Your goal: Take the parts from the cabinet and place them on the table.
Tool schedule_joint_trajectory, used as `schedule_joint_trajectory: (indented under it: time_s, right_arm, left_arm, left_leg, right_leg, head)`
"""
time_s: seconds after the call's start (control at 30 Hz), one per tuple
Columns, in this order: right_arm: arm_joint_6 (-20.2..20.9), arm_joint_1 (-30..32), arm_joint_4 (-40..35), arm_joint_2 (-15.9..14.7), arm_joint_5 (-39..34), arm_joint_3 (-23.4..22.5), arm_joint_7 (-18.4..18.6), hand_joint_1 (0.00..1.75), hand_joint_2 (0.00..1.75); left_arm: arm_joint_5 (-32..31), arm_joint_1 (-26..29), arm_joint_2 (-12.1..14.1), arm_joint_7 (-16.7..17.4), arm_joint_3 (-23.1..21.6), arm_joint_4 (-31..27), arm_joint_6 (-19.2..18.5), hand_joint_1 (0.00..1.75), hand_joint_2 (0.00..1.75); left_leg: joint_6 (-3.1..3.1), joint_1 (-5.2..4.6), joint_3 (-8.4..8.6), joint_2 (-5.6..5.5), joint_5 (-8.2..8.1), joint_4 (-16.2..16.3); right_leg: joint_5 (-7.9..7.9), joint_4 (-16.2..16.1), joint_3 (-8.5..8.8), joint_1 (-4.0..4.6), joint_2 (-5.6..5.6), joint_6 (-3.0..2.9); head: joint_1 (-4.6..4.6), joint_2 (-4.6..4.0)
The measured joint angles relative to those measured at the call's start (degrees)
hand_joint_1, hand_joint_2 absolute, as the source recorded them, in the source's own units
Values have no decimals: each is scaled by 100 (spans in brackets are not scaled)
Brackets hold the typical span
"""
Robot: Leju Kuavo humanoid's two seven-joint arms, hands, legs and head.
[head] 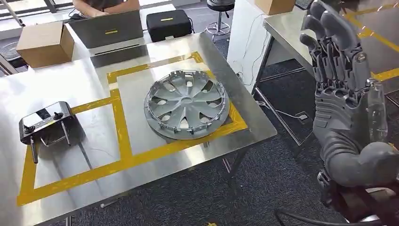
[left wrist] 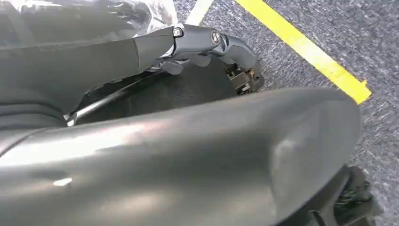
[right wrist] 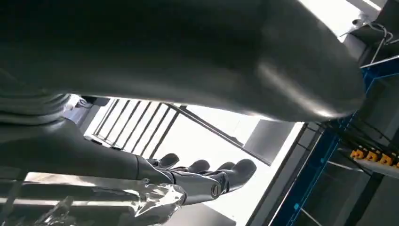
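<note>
A silver hubcap (head: 187,103) lies flat on the steel table (head: 141,155), inside a square marked with yellow tape. My right hand (head: 346,94) is raised off the table's right side, over the carpet, fingers stretched upward and apart, holding nothing. In the right wrist view its fingers (right wrist: 207,176) reach out straight, past a blue-framed rack (right wrist: 320,160). My left hand (left wrist: 188,141) hangs low over grey carpet with a yellow floor line (left wrist: 306,47); its thick thumb is in front, its dark fingers (left wrist: 207,40) lie extended with nothing in them.
A black remote controller (head: 46,121) stands on the table's left part. At the back sit a cardboard box (head: 44,43), a laptop (head: 106,28) and a black case (head: 168,24), with a person (head: 106,4) behind. Another steel table (head: 287,23) stands right; cables lie on the floor.
</note>
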Motion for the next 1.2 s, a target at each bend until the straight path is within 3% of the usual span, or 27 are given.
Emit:
schedule_joint_trajectory:
  time_s: [0.07, 0.1, 0.13, 0.17, 0.2, 0.27, 0.33, 0.4, 0.43, 0.47, 0.5, 0.57, 0.6, 0.63, 0.67, 0.77, 0.8, 0.83, 0.9, 0.93, 0.97, 1.0, 1.03, 1.07, 1.1, 1.13, 1.2]
  right_arm:
    - [11, 3, -37, -26, 0, -2, -4, 0, 0]
    - [11, 35, -50, -37, 0, -4, -7, 0, 0]
    - [13, 56, -77, -48, -2, -2, -7, 0, 0]
    - [7, 84, -98, -66, -2, -22, -7, 0, 0]
    - [9, 89, -105, -63, 0, -31, -13, 0, 0]
    - [11, 108, -131, -72, 0, -28, -22, 0, 0]
    - [11, 109, -173, -87, 2, -37, -26, 0, 0]
    - [9, 151, -197, -109, 2, -37, -26, 0, 0]
    - [9, 187, -201, -118, 2, -37, -26, 0, 0]
    - [9, 222, -205, -129, 2, -37, -24, 0, 0]
    - [9, 243, -219, -146, 2, -37, -24, 0, 0]
    - [9, 273, -269, -175, 7, -48, -31, 0, 0]
    - [7, 280, -293, -184, 7, -61, -33, 0, 0]
    - [4, 294, -306, -190, 7, -77, -39, 0, 0]
    - [4, 320, -310, -205, 7, -83, -39, 0, 0]
    - [2, 376, -341, -234, 9, -105, -44, 0, 0]
    - [-2, 406, -347, -254, 15, -125, -50, 0, 0]
    - [-13, 414, -367, -280, 31, -140, -52, 0, 0]
    - [-26, 458, -389, -313, 46, -138, -52, 0, 0]
    - [-33, 482, -393, -312, 68, -140, -52, 0, 0]
    - [-39, 518, -398, -328, 103, -140, -52, 0, 0]
    - [-46, 562, -409, -345, 118, -142, -50, 0, 0]
    - [-57, 605, -433, -365, 151, -146, -39, 0, 0]
    - [-63, 627, -452, -380, 188, -151, -35, 0, 0]
    - [-68, 634, -476, -393, 234, -157, -29, 0, 0]
    - [-70, 652, -503, -404, 269, -168, -20, 0, 0]
    - [-81, 729, -542, -420, 319, -177, -2, 0, 0]
  left_arm:
    - [0, -6, -2, 0, 2, 0, 28, 0, 0]
    - [2, -17, 29, 0, 11, 7, 33, 0, 0]
    - [7, -19, 13, 0, 15, 7, 28, 0, 0]
    - [9, -17, 22, -4, 24, 7, 28, 0, 0]
    - [11, -17, 24, -9, 30, 9, 26, 0, 0]
    - [11, -12, 26, -9, 35, 9, 33, 0, 0]
    - [20, -21, 33, -24, 44, 9, 33, 0, 0]
    - [33, -41, 33, -33, 63, 9, 35, 0, 0]
    - [52, -48, 31, -35, 79, 7, 33, 0, 0]
    - [77, -49, 31, -35, 85, 9, 33, 0, 0]
    - [100, -33, 26, -35, 87, 9, 33, 0, 0]
    - [122, 17, 20, -52, 90, 9, 33, 0, 0]
    - [149, 35, 24, -55, 90, 9, 33, 0, 0]
    - [179, 46, 24, -70, 92, 13, 33, 0, 0]
    - [190, 55, 22, -96, 96, 15, 37, 0, 0]
    - [201, 86, 18, -144, 107, 17, 61, 0, 0]
    - [201, 93, 7, -151, 114, 20, 74, 0, 0]
    - [201, 99, -4, -164, 116, 22, 90, 0, 0]
    - [199, 89, -22, -184, 120, 22, 118, 0, 0]
    - [199, 86, -22, -199, 125, 22, 127, 0, 0]
    - [199, 81, -24, -214, 131, 22, 129, 0, 0]
    - [199, 74, -24, -230, 140, 22, 131, 0, 0]
    - [199, 66, -30, -238, 146, 22, 133, 0, 0]
    - [199, 54, -33, -245, 155, 24, 135, 0, 0]
    - [203, 42, -33, -254, 164, 24, 136, 0, 0]
    - [205, 34, -31, -262, 168, 24, 135, 0, 0]
    - [210, 36, -50, -275, 177, 24, 144, 0, 0]
  left_leg:
    - [-94, 59, -60, -10, -93, 173]
    - [-162, 32, -122, -25, -134, 241]
    - [-203, 7, -225, -35, -161, 320]
    - [-235, -21, -224, -44, -181, 361]
    - [-256, -29, -252, -46, -176, 371]
    - [-323, 19, -260, -42, -193, 385]
    - [-279, -2, -423, -24, -645, 828]
    - [-217, -61, -669, -23, -1151, 1657]
    - [-172, -91, -731, -22, -1291, 1975]
    - [-113, -126, -690, -22, -1253, 2022]
    - [-35, -170, -545, -21, -1092, 1843]
    - [156, -283, -40, -20, -656, 998]
    - [271, -354, 190, -10, -555, 574]
    - [320, -352, 268, 14, -644, 359]
    - [249, -373, 233, 17, -566, 343]
    - [288, -410, 143, 12, -382, 230]
    - [271, -347, 121, 43, -258, 157]
    - [316, -344, 47, 35, -177, 131]
    - [332, -338, -105, 45, -51, 135]
    - [327, -338, -193, 54, 6, 145]
    - [316, -338, -271, 61, 68, 160]
    - [300, -335, -354, 63, 119, 177]
    - [280, -326, -395, 64, 161, 204]
    - [255, -312, -480, 64, 192, 250]
    - [224, -300, -562, 61, 211, 325]
    - [197, -325, -651, 61, 220, 400]
    - [123, -342, -749, 53, 280, 481]
  right_leg:
    - [455, -995, 534, -59, -26, 78]
    - [184, -1114, 607, -32, -5, 109]
    - [333, -978, 535, -19, 43, -10]
    - [262, -962, 506, -60, 32, -71]
    - [212, -930, 475, -45, 37, -182]
    - [235, -929, 412, -34, 15, -289]
    - [294, -947, 359, 2, 0, -386]
    - [357, -954, 286, 69, -24, -433]
    - [390, -953, 241, 112, -32, -458]
    - [426, -953, 196, 157, -39, -482]
    - [468, -951, 153, 201, -39, -492]
    - [541, -954, 93, 279, -35, -515]
    - [585, -959, 70, 277, -39, -526]
    - [646, -977, 46, 320, -45, -491]
    - [708, -1016, 44, 280, -60, -461]
    - [927, -1160, 52, 255, -84, -343]
    - [801, -1111, 11, 247, -66, -323]
    - [452, -924, -43, 250, -45, -295]
    - [-251, -181, -176, 218, -40, -246]
    - [-455, 217, -225, 199, -42, -214]
    - [-442, 499, -227, 182, -43, -181]
    - [-271, 561, -149, 160, -44, -155]
    - [-45, 425, 22, 141, -45, -133]
    - [158, 66, 309, 123, -49, -115]
    - [229, -451, 675, 101, -55, -89]
    - [19, -916, 963, 90, -50, -60]
    - [-82, -1143, 1038, 121, -19, -192]
  head:
    - [13, 0]
    - [55, 0]
    - [127, 0]
    - [105, 0]
    - [61, 0]
    - [0, 0]
    - [-57, 0]
    - [-116, 0]
    - [-136, 0]
    - [-142, 0]
    - [-142, 0]
    - [-151, 0]
    - [-151, 0]
    - [-118, 0]
    - [-109, 0]
    - [-122, 0]
    - [-134, 0]
    - [-107, 0]
    - [-35, 0]
    - [-24, 0]
    - [-22, 0]
    - [-11, 0]
    - [-9, 0]
    - [-9, 0]
    - [-7, 0]
    - [24, 0]
    - [33, 0]
